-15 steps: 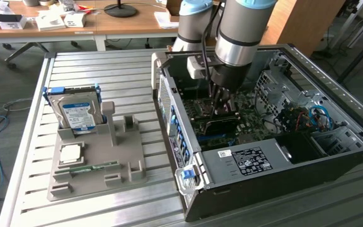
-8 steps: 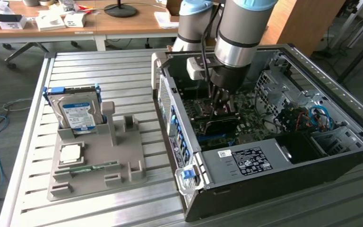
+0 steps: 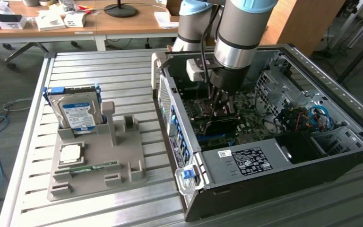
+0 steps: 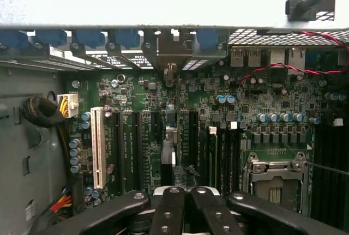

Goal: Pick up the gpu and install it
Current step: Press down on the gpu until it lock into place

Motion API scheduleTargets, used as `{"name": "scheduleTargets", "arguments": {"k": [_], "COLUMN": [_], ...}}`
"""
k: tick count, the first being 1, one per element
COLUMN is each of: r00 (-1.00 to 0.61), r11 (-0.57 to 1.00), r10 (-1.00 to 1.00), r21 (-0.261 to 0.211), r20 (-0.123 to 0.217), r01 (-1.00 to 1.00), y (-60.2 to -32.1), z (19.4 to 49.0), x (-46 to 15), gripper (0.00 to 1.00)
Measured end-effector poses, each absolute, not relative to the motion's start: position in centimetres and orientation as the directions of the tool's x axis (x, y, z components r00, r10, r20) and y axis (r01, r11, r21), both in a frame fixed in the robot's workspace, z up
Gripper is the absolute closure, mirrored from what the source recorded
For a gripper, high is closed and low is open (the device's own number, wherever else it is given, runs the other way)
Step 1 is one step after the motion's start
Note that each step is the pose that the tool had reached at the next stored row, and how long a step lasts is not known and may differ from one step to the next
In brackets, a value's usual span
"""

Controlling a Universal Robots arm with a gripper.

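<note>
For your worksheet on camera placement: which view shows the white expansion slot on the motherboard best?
The wrist view: the white expansion slot stands unobstructed beside the black slots. In the exterior view, the arm and case wall cover that area.

Arm (image 3: 238,28) cut off by the exterior view's upper edge; gripper (image 3: 221,106) fingertips hidden low inside the computer case (image 3: 282,189); gpu (image 4: 170,145) seen edge-on past the fingers, its lower end hidden; hard drive (image 3: 77,113) label print too small to read
</note>
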State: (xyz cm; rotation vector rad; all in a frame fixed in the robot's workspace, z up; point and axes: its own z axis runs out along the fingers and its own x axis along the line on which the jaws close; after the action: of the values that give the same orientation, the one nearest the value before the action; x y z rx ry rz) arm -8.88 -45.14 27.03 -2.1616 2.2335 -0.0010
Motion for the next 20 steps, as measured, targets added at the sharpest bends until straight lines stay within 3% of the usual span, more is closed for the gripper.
{"name": "scheduleTargets", "arguments": {"k": [20], "r00": [-0.032], "r11": [0.033], "r10": [-0.999], "r21": [-0.024], "r20": [-0.024], "r01": [-0.999], "y": [-45.11], "z": [26.71], "x": [-8.95], "gripper": [0.89]}}
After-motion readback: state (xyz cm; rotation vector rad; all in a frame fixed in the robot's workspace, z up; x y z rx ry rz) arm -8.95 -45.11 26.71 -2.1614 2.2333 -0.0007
